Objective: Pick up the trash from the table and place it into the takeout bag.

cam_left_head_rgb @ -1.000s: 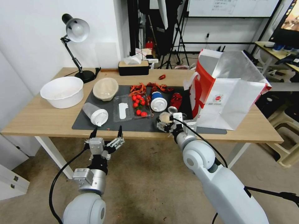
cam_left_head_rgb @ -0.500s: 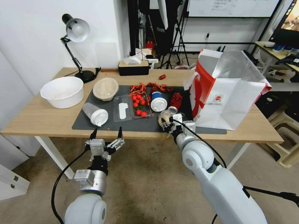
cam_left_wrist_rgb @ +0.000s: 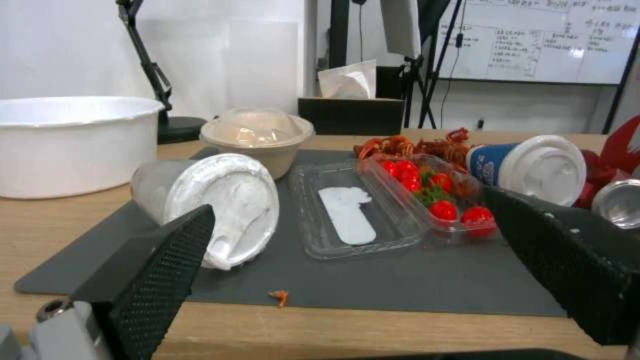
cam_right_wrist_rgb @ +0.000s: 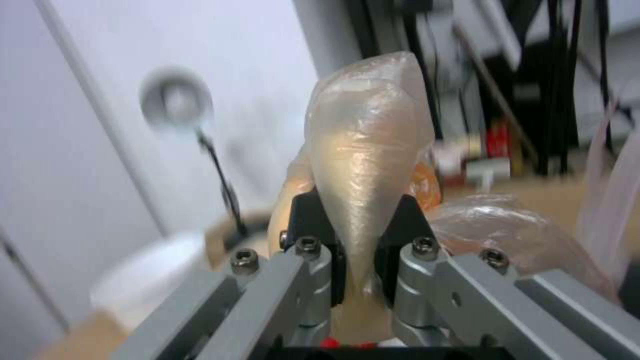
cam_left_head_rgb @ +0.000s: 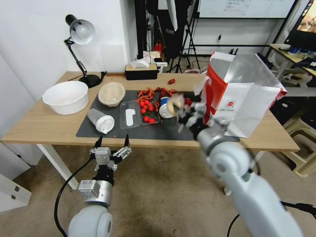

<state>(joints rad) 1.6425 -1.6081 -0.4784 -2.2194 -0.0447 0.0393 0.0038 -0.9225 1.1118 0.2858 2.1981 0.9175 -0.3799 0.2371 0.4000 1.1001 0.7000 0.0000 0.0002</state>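
Observation:
My right gripper (cam_left_head_rgb: 180, 109) is raised above the dark mat (cam_left_head_rgb: 158, 132), shut on the plastic-wrapped pale bun (cam_left_head_rgb: 175, 101), just left of the takeout bag (cam_left_head_rgb: 245, 98). In the right wrist view the bun (cam_right_wrist_rgb: 363, 145) is pinched between the black fingertips (cam_right_wrist_rgb: 407, 220). On the table (cam_left_head_rgb: 39, 126) lie a clear lidded cup (cam_left_head_rgb: 100, 120), a beige pulp bowl (cam_left_head_rgb: 112, 93), a blue cup (cam_left_head_rgb: 165, 108), red shell scraps (cam_left_head_rgb: 147, 93) and a tomato tray (cam_left_head_rgb: 146, 112). The red can (cam_left_wrist_rgb: 617, 202) lies beside the blue cup (cam_left_wrist_rgb: 527, 167). My left gripper (cam_left_head_rgb: 112, 142) hangs open in front of the table's front edge.
A white bowl (cam_left_head_rgb: 65, 97) sits at the table's left, with a black desk lamp (cam_left_head_rgb: 80, 33) and a black tissue box (cam_left_head_rgb: 141, 71) along the back edge. A small red scrap (cam_left_head_rgb: 171, 81) lies behind the mat. Stools (cam_left_head_rgb: 304, 138) stand right of the table.
My right gripper has lifted the bun off the mat's front edge and carried it almost straight up. The left arm has not moved.

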